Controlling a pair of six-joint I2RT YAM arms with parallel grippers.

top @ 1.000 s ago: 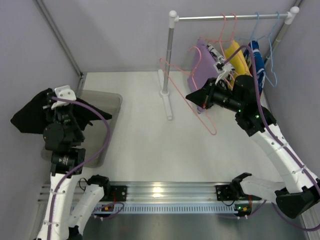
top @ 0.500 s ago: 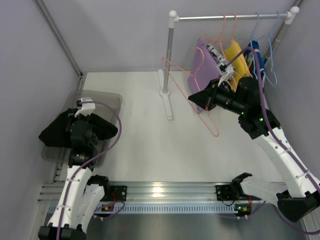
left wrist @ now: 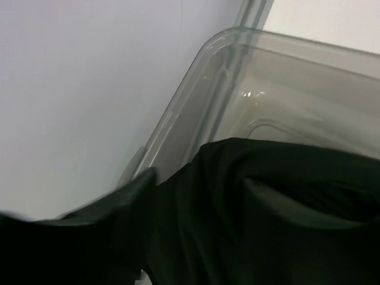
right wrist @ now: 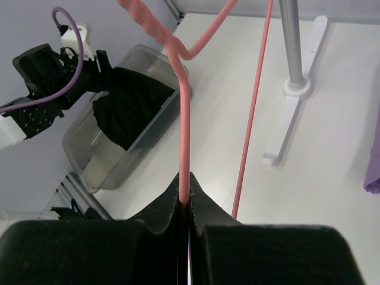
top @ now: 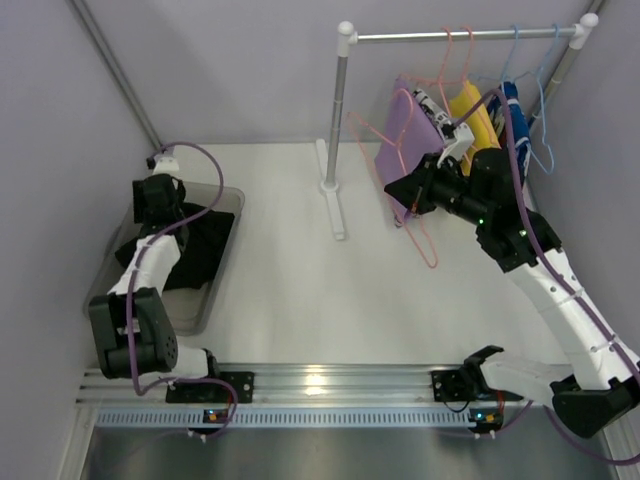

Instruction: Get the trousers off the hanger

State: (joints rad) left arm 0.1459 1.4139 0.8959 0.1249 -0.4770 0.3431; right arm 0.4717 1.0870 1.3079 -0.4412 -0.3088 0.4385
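The black trousers (top: 195, 245) lie bunched in the grey bin (top: 225, 195), all of them inside its rim. In the left wrist view the same black trousers (left wrist: 267, 208) fill the lower frame behind the blurred fingers. My left gripper (top: 158, 200) hovers over the bin's far end, right by the cloth. My right gripper (top: 402, 190) is shut on the wire of an empty pink hanger (top: 418, 228), held off the rail; the right wrist view shows the hanger (right wrist: 184, 119) pinched between the jaws of that gripper (right wrist: 184, 193). The lilac trousers (top: 398, 140) hang on the rail behind.
A clothes rack stands at the back with a grey post (top: 340, 100) and a floor foot (top: 333, 205). On its rail hang a yellow garment (top: 470, 110), a black-and-white printed one (top: 432, 105), a blue one (top: 512, 115) and light blue hangers (top: 540, 110). Walls close in on both sides.
My left arm swung from the left wall over the bin and the black trousers dropped into it. My right gripper carried the pink hanger slightly right and back.
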